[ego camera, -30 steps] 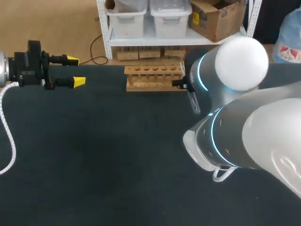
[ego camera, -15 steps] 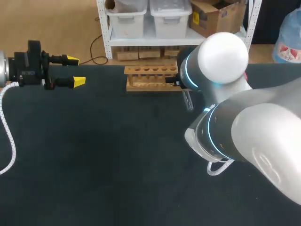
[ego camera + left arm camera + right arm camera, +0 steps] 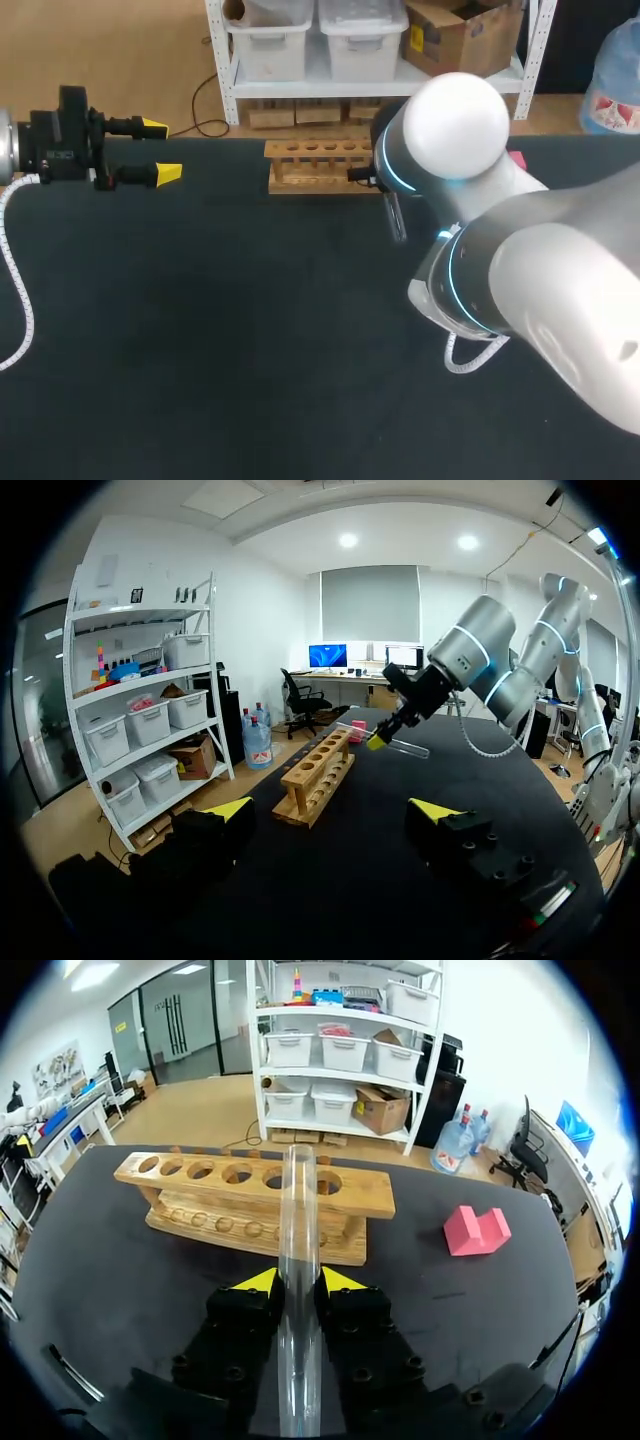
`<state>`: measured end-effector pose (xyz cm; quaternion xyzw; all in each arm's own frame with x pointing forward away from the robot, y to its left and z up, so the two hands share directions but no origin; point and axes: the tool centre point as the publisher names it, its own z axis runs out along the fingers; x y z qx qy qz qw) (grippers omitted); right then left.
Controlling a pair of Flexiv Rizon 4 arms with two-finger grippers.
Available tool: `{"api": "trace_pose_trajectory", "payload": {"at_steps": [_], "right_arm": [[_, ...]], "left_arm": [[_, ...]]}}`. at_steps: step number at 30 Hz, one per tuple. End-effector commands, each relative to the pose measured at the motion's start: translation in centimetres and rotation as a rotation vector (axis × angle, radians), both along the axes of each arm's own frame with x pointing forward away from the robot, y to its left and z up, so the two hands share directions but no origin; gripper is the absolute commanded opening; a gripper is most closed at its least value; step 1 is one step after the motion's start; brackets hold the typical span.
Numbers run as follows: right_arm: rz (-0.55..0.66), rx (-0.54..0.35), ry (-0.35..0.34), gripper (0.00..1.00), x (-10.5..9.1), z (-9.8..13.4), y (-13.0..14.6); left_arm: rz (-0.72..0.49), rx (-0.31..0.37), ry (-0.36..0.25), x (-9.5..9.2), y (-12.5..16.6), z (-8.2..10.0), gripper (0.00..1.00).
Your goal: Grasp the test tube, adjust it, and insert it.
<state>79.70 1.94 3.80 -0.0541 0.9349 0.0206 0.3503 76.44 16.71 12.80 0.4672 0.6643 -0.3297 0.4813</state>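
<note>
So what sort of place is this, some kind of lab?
Probably a robotics test lab: the right gripper holds a glass test tube near a wooden rack on a black table.

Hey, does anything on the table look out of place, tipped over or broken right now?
Nothing is spilled or broken. The one stray is a pink block on the table beside the wooden rack. The test tube in the right arm's jaws is tilted far off upright.

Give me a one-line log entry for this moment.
right gripper: shut on test tube, near wooden rack | left gripper: open, empty, away from rack | rack: visible holes empty | tube: not yet inserted
</note>
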Motion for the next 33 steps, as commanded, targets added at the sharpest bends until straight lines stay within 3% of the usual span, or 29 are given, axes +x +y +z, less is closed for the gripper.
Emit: {"api": "trace_pose_trajectory", "payload": {"at_steps": [1,9,19,33], "right_arm": [[-0.001,-0.003,0.011,0.00,0.4,-0.3,0.0],[0.002,-0.006,0.033,0.00,0.6,-0.7,0.0],[0.002,0.011,-0.014,0.00,0.9,1.9,-0.4],[0.000,-0.001,-0.001,0.00,2.5,1.1,-0.1]], "left_arm": [[0.003,-0.001,-0.004,-0.2,0.0,-0.1,1.00],[0.003,-0.001,-0.004,-0.2,0.0,-0.1,1.00],[0.003,-0.001,-0.004,-0.2,0.0,-0.1,1.00],[0.003,-0.001,-0.004,-0.2,0.0,-0.1,1.00]]}}
